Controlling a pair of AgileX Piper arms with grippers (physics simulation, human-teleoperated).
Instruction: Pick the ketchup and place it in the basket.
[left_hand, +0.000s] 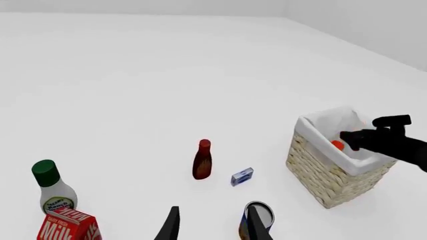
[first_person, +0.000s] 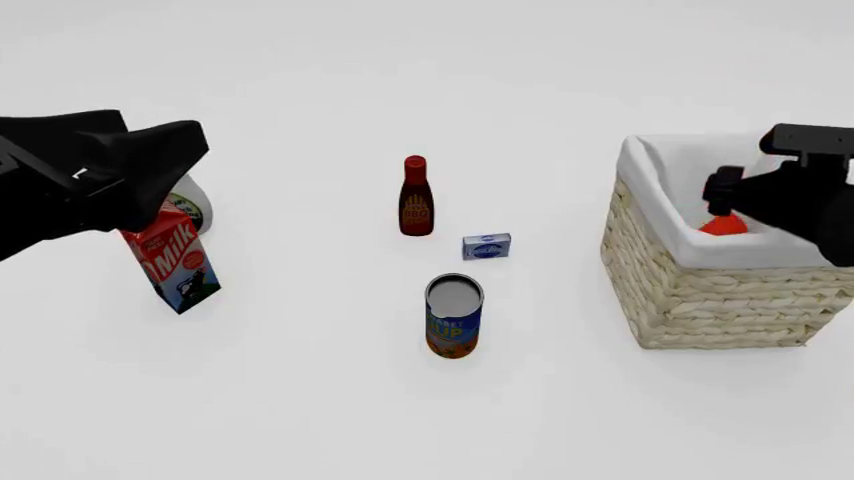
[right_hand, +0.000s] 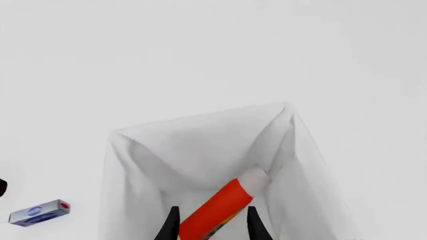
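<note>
The ketchup (right_hand: 220, 205), a red-orange bottle with a pale cap, lies tilted inside the basket (right_hand: 200, 145), its cap against the white lining. My right gripper (right_hand: 212, 226) hangs just above it, open, with gaps between its fingers and the bottle. From the front, only a red patch of ketchup (first_person: 722, 226) shows over the rim of the wicker basket (first_person: 707, 300), below the right gripper (first_person: 722, 192). My left gripper (left_hand: 212, 225) is open and holds nothing; it hovers far to the left (first_person: 180, 150), above the milk carton.
A maroon bottle with a red cap (first_person: 415, 197), a small blue box (first_person: 487, 246) and an open tin can (first_person: 454, 315) stand mid-table. A red milk carton (first_person: 171, 262) and a white bottle with a green cap (left_hand: 50, 187) stand at the left under the left arm.
</note>
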